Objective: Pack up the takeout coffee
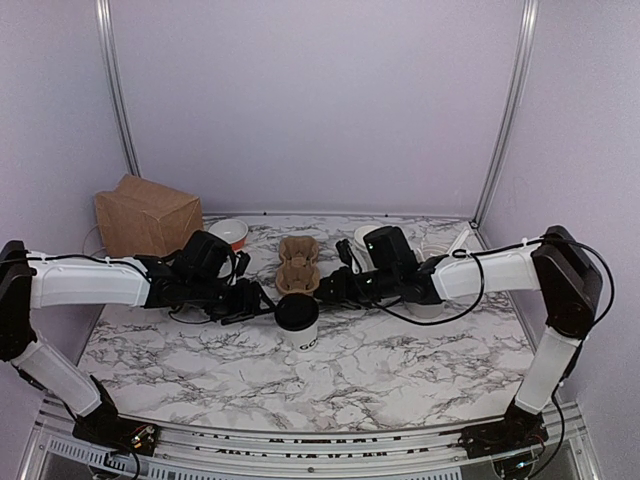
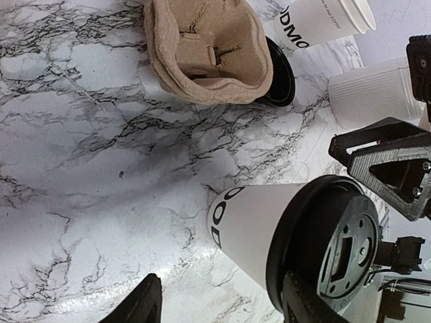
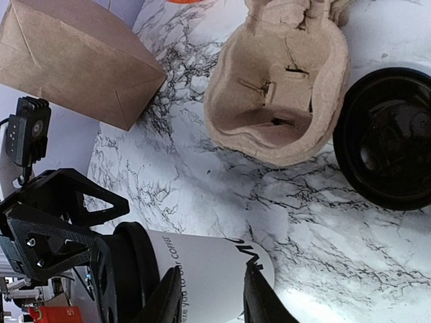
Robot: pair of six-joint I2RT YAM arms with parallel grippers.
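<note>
Cup white, dark-lettered, black lid; left fingers wide, right fingers narrowly parted, both empty.

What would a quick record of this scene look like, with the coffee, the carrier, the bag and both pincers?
coffee cup: upright, lidded, just in front of the carrier
cardboard carrier: the pocket in view is empty
spare black lid: lying beside the carrier
paper bag: back left
left pincer: open, close to the cup's left side
right pincer: open, close to the cup's right side
packed: not yet
</note>
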